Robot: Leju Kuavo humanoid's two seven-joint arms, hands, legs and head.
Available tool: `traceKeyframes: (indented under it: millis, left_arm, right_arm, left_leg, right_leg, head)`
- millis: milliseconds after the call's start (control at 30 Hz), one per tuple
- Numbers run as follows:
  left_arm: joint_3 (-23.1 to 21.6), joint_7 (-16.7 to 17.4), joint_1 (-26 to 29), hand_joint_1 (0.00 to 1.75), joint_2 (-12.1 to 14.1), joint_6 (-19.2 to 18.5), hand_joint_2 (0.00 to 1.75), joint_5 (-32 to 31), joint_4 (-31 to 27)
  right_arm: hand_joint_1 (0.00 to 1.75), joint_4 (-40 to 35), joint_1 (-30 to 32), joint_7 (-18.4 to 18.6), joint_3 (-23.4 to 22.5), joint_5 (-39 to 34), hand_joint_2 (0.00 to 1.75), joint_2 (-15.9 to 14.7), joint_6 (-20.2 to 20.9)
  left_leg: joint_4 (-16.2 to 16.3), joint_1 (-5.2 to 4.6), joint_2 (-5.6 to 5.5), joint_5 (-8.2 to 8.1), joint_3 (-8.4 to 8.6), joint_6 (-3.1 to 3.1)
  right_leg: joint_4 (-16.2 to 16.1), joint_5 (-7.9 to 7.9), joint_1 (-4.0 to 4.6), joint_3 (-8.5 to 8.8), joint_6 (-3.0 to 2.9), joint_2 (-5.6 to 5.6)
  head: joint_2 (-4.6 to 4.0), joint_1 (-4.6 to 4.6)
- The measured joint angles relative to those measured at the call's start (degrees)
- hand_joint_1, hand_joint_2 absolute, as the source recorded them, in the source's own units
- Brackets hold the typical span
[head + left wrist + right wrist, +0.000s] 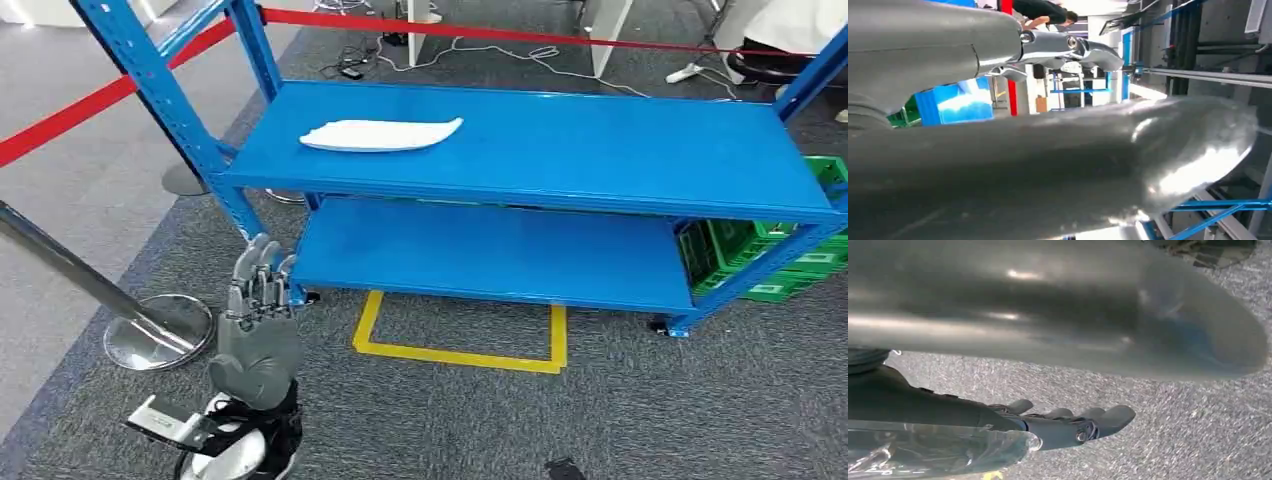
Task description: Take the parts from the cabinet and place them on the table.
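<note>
One white part (380, 134) lies flat on the top shelf (560, 150) of the blue rack (180, 110), toward its left end, with nothing touching it. Below it sits the lower shelf (480, 250). Green crates (790, 260) stand beside the rack's right end. A yellow outline (460, 352) is taped on the grey carpet (420, 420) in front of the rack.

The left hand (258, 330) hangs low at the rack's front left corner, well apart from the part, fingers (262, 275) extended side by side and pointing toward the rack; it grasps nothing. In the left wrist view its thumb (1128, 155) and fingers (1073, 47) stand apart with only air between them.

The right hand (1048, 430) appears in the right wrist view above the carpet, thumb (1148, 315) and fingers (1098, 420) stretched out and spread, holding nothing.

A red barrier tape (90, 105) runs across the left side and behind the rack, and a chrome post base (150, 335) rests on the floor near the left hand. Cables (450, 55) trail on the floor behind the rack.
</note>
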Motion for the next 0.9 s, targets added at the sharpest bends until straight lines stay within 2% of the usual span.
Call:
traceKeyframes:
  millis: [33, 67, 133, 167, 200, 233, 267, 300, 333, 367, 400, 500, 533, 567, 600, 667, 700, 733, 767, 833, 867, 900]
  left_arm:
    - [0.0, 0.0, 0.0, 0.0, -0.2, 0.0, 0.0, 0.0, 0.0]
    - [0.0, 0.0, -0.1, 0.0, -0.2, 0.0, 0.0, 0.0, 0.0]
    - [0.2, 0.0, 0.0, 0.0, -0.2, -0.2, 0.0, 0.2, 0.0]
    - [0.3, 0.0, 0.1, 0.0, -0.2, -0.8, 0.0, 0.6, 0.0]
    - [0.5, 0.0, 0.3, 0.0, -0.2, -1.2, 0.0, 0.9, -0.2]
    - [0.5, 0.0, 0.4, 0.0, -0.2, -1.5, 0.0, 1.1, -0.4]
    - [0.6, 0.0, 0.5, 0.0, -0.3, -1.8, 0.0, 1.1, -0.5]
    - [0.7, 0.0, 0.6, 0.0, -0.3, -2.0, 0.0, 1.2, -0.7]
    - [0.8, 0.0, 0.6, 0.0, -0.4, -2.1, 0.0, 1.5, -0.7]
    - [1.0, 0.0, 0.6, 0.0, -0.5, -2.1, 0.0, 1.7, -0.8]
    - [1.1, 0.0, 0.6, 0.0, -0.5, -2.1, 0.0, 1.8, -0.8]
    - [1.4, 0.0, 0.7, 0.0, -0.6, -2.0, 0.0, 1.8, -0.8]
    - [1.5, 0.0, 0.6, 0.0, -0.6, -2.0, 0.0, 1.8, -0.8]
    - [1.6, 0.0, 0.6, 0.0, -0.6, -2.0, 0.0, 1.8, -0.8]
    - [1.6, 0.0, 0.6, 0.0, -0.6, -2.0, 0.0, 1.8, -0.8]
    - [1.8, 0.0, 0.7, 0.0, -0.6, -2.0, 0.0, 1.9, -0.8]
    - [1.8, 0.0, 0.7, 0.0, -0.6, -2.0, 0.0, 1.9, -0.8]
    - [1.9, 0.0, 0.7, 0.0, -0.6, -2.0, 0.0, 1.9, -0.8]
    - [1.9, 0.0, 0.7, 0.0, -0.6, -1.9, 0.0, 1.9, -0.8]
    - [1.9, 0.0, 0.7, 0.0, -0.7, -1.8, 0.0, 1.9, -0.8]
    - [1.9, 0.0, 0.7, 0.0, -0.6, -1.7, 0.0, 1.9, -0.8]
    - [1.9, 0.0, 0.6, 0.0, -0.8, -1.6, 0.0, 1.9, -0.8]
  right_arm:
    - [0.0, 0.0, 0.0, 0.0, 0.0, 0.0, 0.0, 0.0, 0.0]
    - [0.0, 0.0, 0.0, 0.0, 0.0, 0.0, 0.0, 0.0, 0.0]
    - [0.0, 0.0, 0.0, 0.0, 0.0, 0.0, 0.0, 0.0, 0.0]
    - [0.0, 0.0, 0.1, 0.0, 0.0, 0.1, 0.0, 0.0, 0.0]
    - [0.0, 0.0, 0.1, 0.0, 0.0, 0.2, 0.0, 0.0, 0.0]
    - [0.0, 0.0, 0.2, 0.0, 0.0, 0.2, 0.0, 0.0, 0.0]
    - [0.0, 0.0, 0.3, 0.0, 0.0, 0.2, 0.0, 0.0, 0.0]
    - [0.0, 0.0, 0.4, 0.0, 0.0, 0.2, 0.0, 0.0, 0.0]
    - [0.0, 0.0, 0.4, 0.0, 0.0, 0.2, 0.0, 0.0, 0.0]
    - [0.0, 0.0, 0.3, 0.0, 0.0, 0.2, 0.0, 0.0, 0.0]
    - [0.0, 0.0, 0.2, 0.0, 0.0, 0.2, 0.0, 0.0, 0.0]
    - [0.0, 0.0, 0.5, 0.0, 0.0, 0.1, 0.0, 0.0, -0.1]
    - [0.0, 0.0, 0.5, 0.0, 0.0, 0.1, 0.0, 0.0, -0.1]
    - [0.0, 0.0, 0.4, 0.0, 0.0, 0.1, 0.0, 0.0, -0.1]
    - [0.0, 0.0, 0.4, 0.0, 0.0, 0.1, 0.0, 0.0, -0.1]
    - [0.0, 0.0, 0.4, 0.1, 0.0, 0.1, 0.0, 0.0, -0.1]
    - [0.0, 0.0, 0.4, 0.1, 0.0, 0.1, 0.0, 0.0, -0.1]
    - [0.0, 0.0, 0.4, 0.1, 0.0, 0.1, 0.0, 0.0, -0.1]
    - [0.0, 0.0, 0.4, 0.1, 0.0, 0.1, 0.0, 0.0, -0.1]
    - [0.0, 0.0, 0.4, 0.1, 0.0, 0.1, 0.0, 0.0, -0.1]
    - [0.0, 0.0, 0.4, 0.0, 0.0, 0.1, 0.0, 0.0, -0.1]
    - [0.0, 0.0, 0.3, 0.0, 0.0, 0.1, 0.0, 0.0, -0.1]
  left_leg:
    - [-0.2, 0.23, 0.05, 0.11, 0.21, 0.2]
    - [-0.2, 0.27, 0.11, 0.04, 0.26, 0.52]
    - [-0.2, 0.18, 0.2, 0.02, 0.24, 0.83]
    - [-0.2, 0.14, 0.01, -0.94, 0.26, 1.1]
    - [-0.2, 0.12, -0.01, -1.05, 0.4, 1.23]
    - [-0.2, 0.13, -0.02, -1.32, 0.78, 1.14]
    - [-0.2, 0.16, -0.02, -1.53, 1.23, 1.05]
    - [-0.1, 0.22, 0.1, -1.11, 1.88, 0.61]
    - [-0.1, 0.26, 0.08, -1.44, 2.42, 0.34]
    - [0.0, -0.15, 0.04, -1.63, 2.45, -0.04]
    - [0.4, -0.23, -0.07, -1.68, 2.15, -0.23]
    - [-0.1, -0.1, -0.01, -1.6, 2.19, -0.97]
    - [0.1, -0.01, 0.1, -2.17, 2.11, -1.36]
    - [1.7, -0.06, 0.19, -3.26, 1.36, -1.6]
    - [5.5, -0.03, 0.19, -5.26, -0.63, -1.76]
    - [14.9, -0.02, 0.2, -8.85, -5.7, -1.9]
    - [17.3, -0.01, 0.21, -9.05, -7.27, -1.87]
    - [17.1, -0.01, 0.21, -7.76, -7.63, -1.79]
    - [14.7, -0.01, 0.21, -5.34, -6.81, -1.65]
    - [6.0, -0.01, 0.25, 0.02, -2.98, -1.29]
    - [2.3, -0.05, 0.37, 1.14, -1.33, -1.09]
    - [0.4, -0.07, 0.32, 0.1, -0.43, -0.95]
  right_leg:
    - [0.7, -0.61, -0.07, -0.41, 0.32, -0.08]
    - [2.8, -2.19, -0.08, -1.37, 0.6, -0.24]
    - [12.3, -6.8, -0.2, -5.75, 0.93, -0.27]
    - [16.2, -7.91, -0.19, -7.74, 1.07, -0.27]
    - [18.1, -7.63, -0.2, -8.88, 1.11, -0.27]
    - [17.1, -5.99, -0.22, -8.5, 1.16, -0.28]
    - [14.0, -3.74, -0.22, -7.0, 1.15, -0.29]
    - [8.5, -0.91, -0.32, -4.22, 1.08, -0.33]
    - [3.4, 1.46, -0.45, -1.71, 1.14, -0.42]
    - [1.7, 0.67, -0.24, -0.69, 1.11, -0.28]
    - [0.5, 0.33, -0.37, -0.22, 0.41, -0.31]
    - [0.8, 0.22, -0.15, -0.61, -0.61, -0.13]
    - [0.5, 0.36, -0.42, -0.37, -1.1, -0.17]
    - [0.5, 0.27, -0.44, -0.3, -1.4, -0.17]
    - [0.5, 0.22, -0.43, -0.31, -1.74, -0.21]
    - [0.5, 0.04, -0.36, -0.3, -1.98, -0.32]
    - [0.5, -0.01, -0.33, -0.29, -2.05, -0.31]
    - [0.5, -0.06, -0.32, -0.17, -2.08, -0.27]
    - [0.5, -0.19, -0.32, 0.01, -2.02, -0.17]
    - [0.5, -0.5, -0.37, 0.57, -1.68, 0.03]
    - [0.5, -0.72, -0.21, 0.64, -1.33, 0.07]
    - [0.9, -1.03, 0.15, 0.4, -0.88, 0.23]
  head:
    - [0.0, 0.08]
    - [0.0, 0.55]
    - [0.0, 0.7]
    - [0.0, 0.76]
    - [0.0, 0.76]
    - [0.0, 0.72]
    - [0.0, 0.76]
    - [0.0, 0.74]
    - [0.0, 0.78]
    - [0.0, 0.96]
    - [0.0, 0.94]
    - [0.0, 0.67]
    - [0.0, 0.67]
    - [0.0, 0.34]
    - [0.0, 0.24]
    - [0.0, 0.24]
    - [0.0, 0.24]
    - [0.0, 0.22]
    - [0.0, 0.24]
    - [0.0, 0.24]
    - [0.0, 0.22]
    - [0.0, 0.11]
